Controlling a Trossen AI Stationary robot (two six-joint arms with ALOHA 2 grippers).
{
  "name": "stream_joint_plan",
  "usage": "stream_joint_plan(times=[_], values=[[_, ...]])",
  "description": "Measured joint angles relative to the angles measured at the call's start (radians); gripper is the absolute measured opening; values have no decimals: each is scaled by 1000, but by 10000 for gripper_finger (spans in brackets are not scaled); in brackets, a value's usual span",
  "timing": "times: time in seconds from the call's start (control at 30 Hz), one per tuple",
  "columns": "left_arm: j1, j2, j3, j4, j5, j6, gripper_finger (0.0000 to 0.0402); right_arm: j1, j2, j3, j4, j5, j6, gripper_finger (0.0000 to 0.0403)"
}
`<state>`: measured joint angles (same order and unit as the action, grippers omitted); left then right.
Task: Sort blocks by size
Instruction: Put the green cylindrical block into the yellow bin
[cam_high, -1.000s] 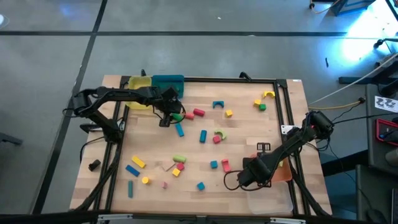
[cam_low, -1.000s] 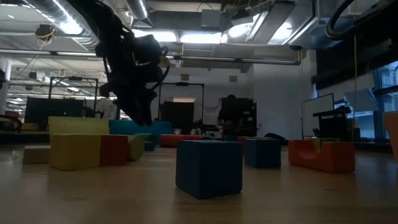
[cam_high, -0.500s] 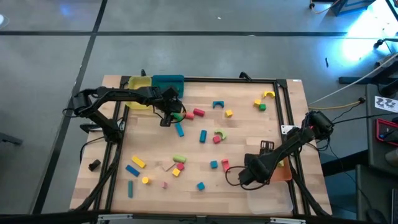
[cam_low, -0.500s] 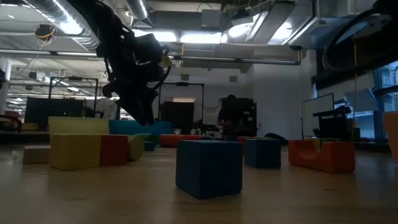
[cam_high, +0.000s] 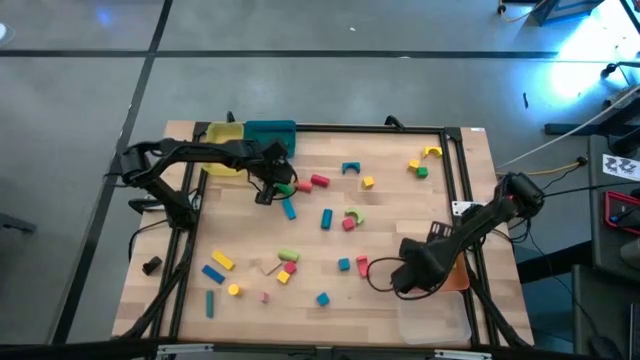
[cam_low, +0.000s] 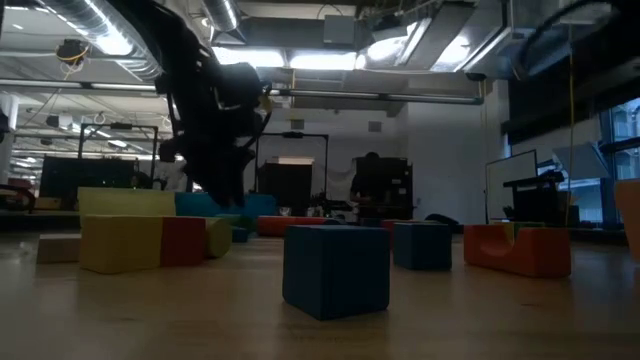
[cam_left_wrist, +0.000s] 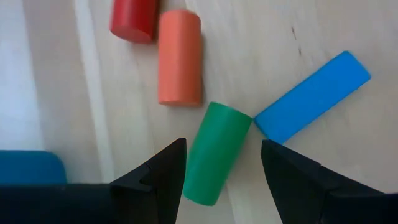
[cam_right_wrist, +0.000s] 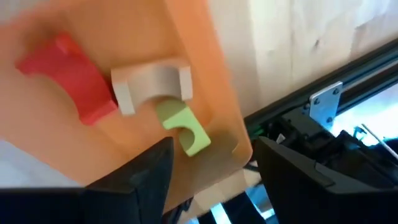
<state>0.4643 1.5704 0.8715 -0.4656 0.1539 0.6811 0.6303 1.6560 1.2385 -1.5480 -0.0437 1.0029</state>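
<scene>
Right now my right gripper hangs over the orange tray at the table's right front corner, fingers spread apart, gripping nothing. Inside that tray: a red arch, a tan arch and a light green arch, the tan one touching both neighbours. From above the tray is mostly hidden under my arm, with a clear tray just in front of it; contents of that one I can't make out.

My left gripper sits near the back left of the table, fingers wide, straddling a green cylinder but not clamped on it. One end of that cylinder touches a blue bar; an orange cylinder and a red cylinder lie just beyond.

Yellow tray and teal tray sit side by side at the back left edge; can't tell what's in them. Remaining blocks are scattered loose on the table.
</scene>
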Motion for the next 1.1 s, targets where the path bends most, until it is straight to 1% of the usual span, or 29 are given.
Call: stream_joint_plan(times=[0.17, 0.3, 0.37, 0.43, 0.53, 0.57, 0.73, 0.83, 0.9, 0.97, 1.03, 1.1], values=[[7, 68, 0, 26, -3, 4, 193, -41, -73, 0, 12, 78, 42, 229], [15, 100, 0, 42, -41, 9, 193, -100, -124, 0, 67, 200, 7, 229], [21, 109, 0, 37, -68, 21, 184, -137, -147, 0, 122, 278, -51, 229], [29, 109, 0, 29, -72, 24, 166, -182, -166, 0, 190, 345, -132, 229], [32, 109, 0, 34, -74, 15, 127, -255, -186, 0, 288, 408, -300, 229], [34, 109, 0, 35, -73, 11, 120, -281, -191, 0, 324, 420, -360, 229], [34, 100, 0, 36, -73, -42, 120, -426, -195, 0, 457, 436, -664, 229], [34, 66, 13, 11, -73, -90, 120, -521, -195, -4, 542, 431, -833, 229], [34, 36, 38, -16, -73, -110, 120, -590, -195, -10, 608, 389, -931, 229], [35, -6, 60, -54, -72, -125, 120, -659, -195, -10, 683, 322, -1011, 229], [41, -49, 82, -92, -77, -132, 120, -724, -193, -10, 764, 247, -1067, 229], [49, -101, 99, -135, -99, -147, 120, -778, -186, -10, 842, 193, -1102, 229]])
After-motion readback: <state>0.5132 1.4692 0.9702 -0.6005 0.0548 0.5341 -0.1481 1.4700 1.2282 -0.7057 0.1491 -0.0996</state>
